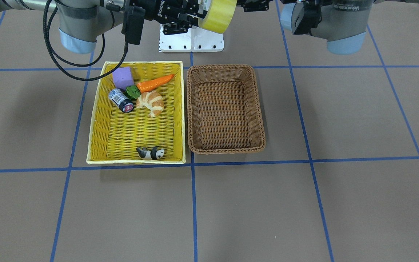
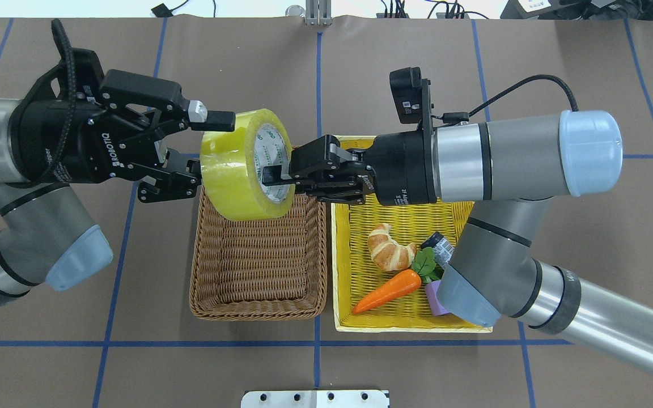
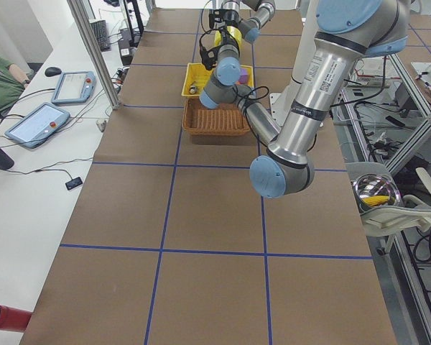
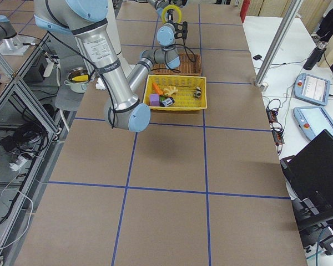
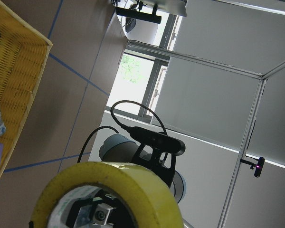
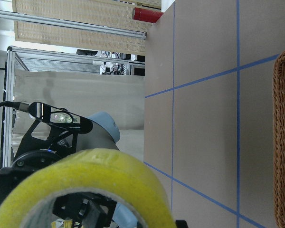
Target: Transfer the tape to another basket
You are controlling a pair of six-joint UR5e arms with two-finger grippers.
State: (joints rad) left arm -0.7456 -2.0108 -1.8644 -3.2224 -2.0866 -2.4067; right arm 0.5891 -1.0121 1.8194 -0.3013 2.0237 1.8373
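Right claw [image 2: 279, 176], tape [image 2: 234, 170] above blue-gridded table [image 2: 536, 62]

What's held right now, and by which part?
The right claw grips the wide yellow tape roll by its white inner core; the left claw is open around its far side.
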